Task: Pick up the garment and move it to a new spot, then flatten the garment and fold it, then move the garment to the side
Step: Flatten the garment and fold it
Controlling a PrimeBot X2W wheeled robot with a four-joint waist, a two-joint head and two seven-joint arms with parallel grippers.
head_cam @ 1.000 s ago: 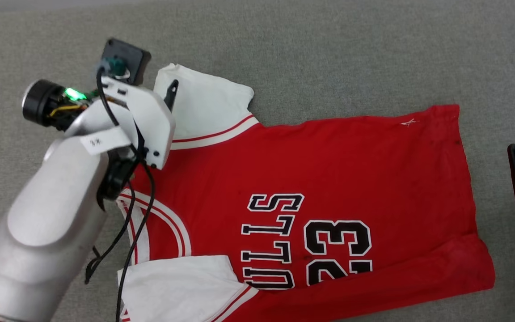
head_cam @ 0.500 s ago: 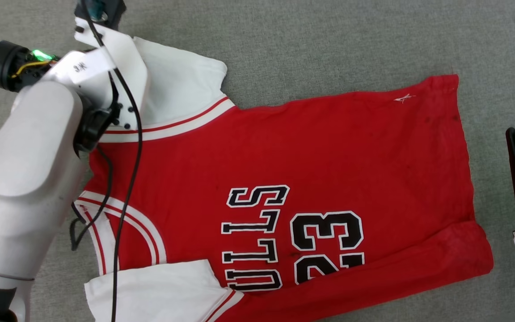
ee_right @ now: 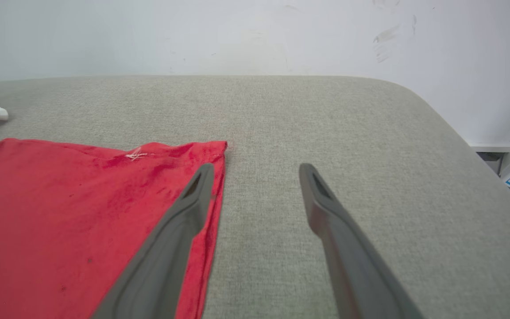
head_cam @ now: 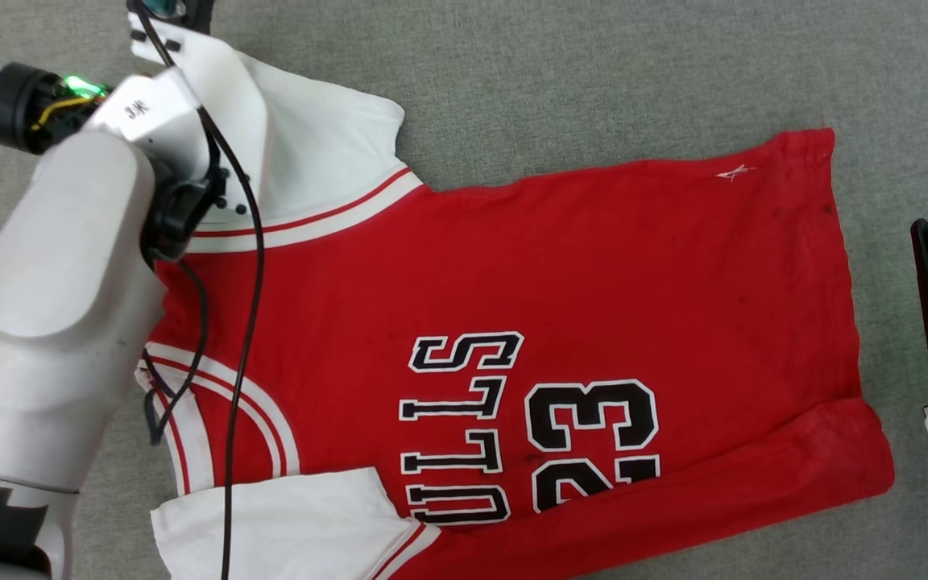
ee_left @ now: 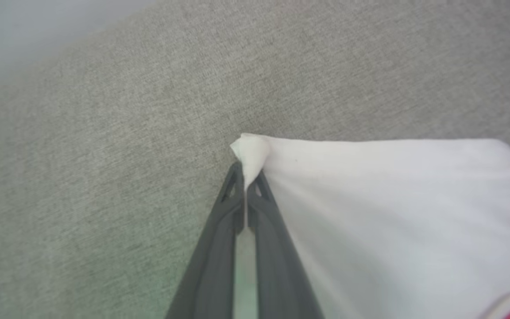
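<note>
Garment (head_cam: 593,266) sleeve corner sits pinched in left end effector (ee_left: 247,177).

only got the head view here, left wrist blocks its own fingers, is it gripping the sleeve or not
Observer: Yes. In the left wrist view the left gripper is shut on the white sleeve, right at its corner, which pokes out past the tips.
Operator: right one open? i see just one finger
Observer: Open. The right wrist view shows the right gripper with its fingers wide apart and bare grey surface between them.
Operator: touching anything?
Observer: One finger overlaps the hem edge of the red jersey in that view. It does not make contact.
</note>
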